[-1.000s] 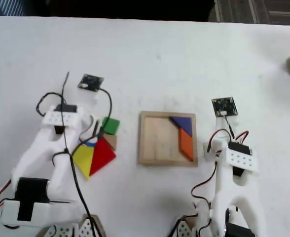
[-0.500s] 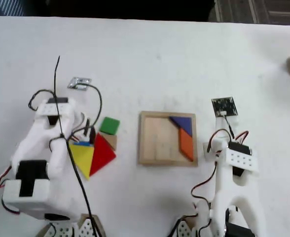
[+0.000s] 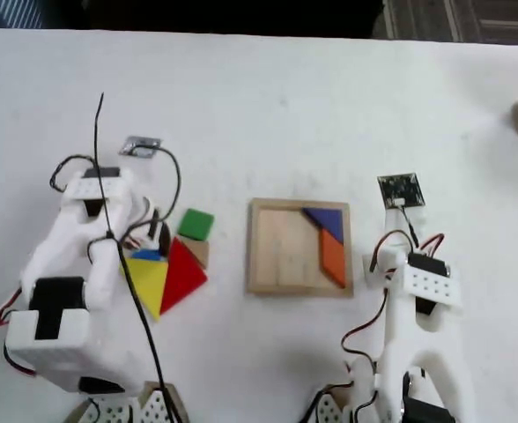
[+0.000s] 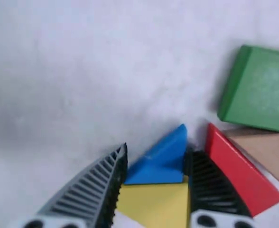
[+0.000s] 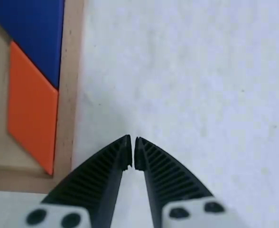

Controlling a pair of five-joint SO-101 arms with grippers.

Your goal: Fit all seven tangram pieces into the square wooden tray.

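Tangram pieces are mostly still out of the square wooden tray (image 3: pixel 257 248), which sits mid-table between the two arms. From where I stand, two of the seven are seated in its right part: a dark blue triangle (image 3: pixel 327 220) at the far right corner and an orange parallelogram (image 3: pixel 333 256) just nearer. The other five lie bunched on the table (image 3: pixel 259 106) to the tray's left: a green square (image 3: pixel 196 224), a tan triangle (image 3: pixel 197 254), a red triangle (image 3: pixel 183 275), a yellow triangle (image 3: pixel 150 282) and a small blue triangle (image 3: pixel 146 256). So I'd call it early going. The left gripper (image 4: pixel 156 151) is bent down over that cluster, its jaws pressed against either side of the small blue triangle, apparently pinching it. The right gripper (image 5: pixel 132 152) sits low over bare table just right of the tray's near right corner, jaws closed together on nothing.
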